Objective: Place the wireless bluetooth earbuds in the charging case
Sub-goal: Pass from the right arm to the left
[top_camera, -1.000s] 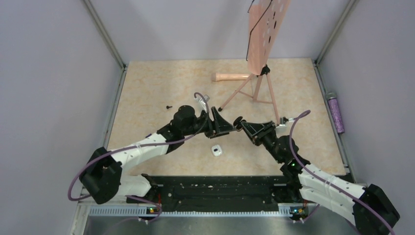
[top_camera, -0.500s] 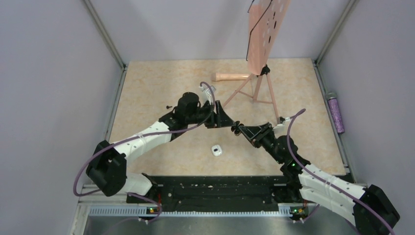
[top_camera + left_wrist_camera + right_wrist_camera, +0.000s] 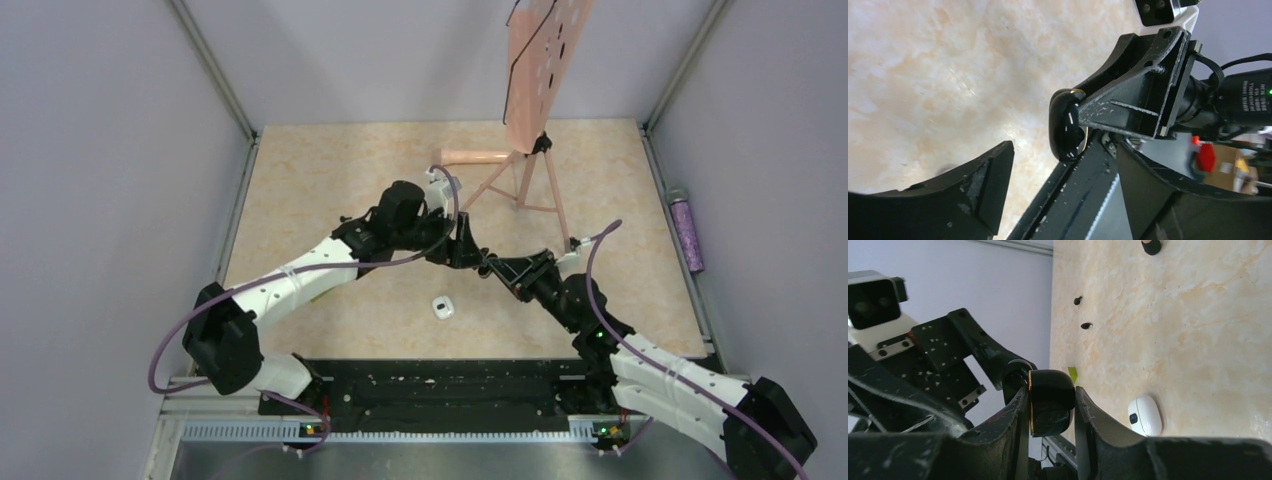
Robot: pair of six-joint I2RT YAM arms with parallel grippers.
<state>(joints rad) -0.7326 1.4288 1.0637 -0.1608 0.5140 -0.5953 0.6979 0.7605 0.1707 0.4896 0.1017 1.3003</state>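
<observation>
- arms: two of mine, left arm (image 3: pixel 300 278) and right arm (image 3: pixel 665 375), at the bottom of the overhead view
- claws: two, my left claw (image 3: pixel 468 250) and my right claw (image 3: pixel 492 267)
- charging case (image 3: pixel 1050 402): one, black and glossy
- wireless bluetooth earbuds (image 3: pixel 1086 325): two tiny black pieces on the counter (image 3: pixel 330 160), upper middle of my right wrist view
- white oval pod (image 3: pixel 443 307): one
- pink tripod stand (image 3: pixel 525 180): one, upper right
- peach tube (image 3: pixel 470 157): one
- purple cylinder (image 3: pixel 686 235): one, right edge

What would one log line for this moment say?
right gripper: shut on black charging case, aloft | left gripper: open, near case | earbuds: on table
</observation>
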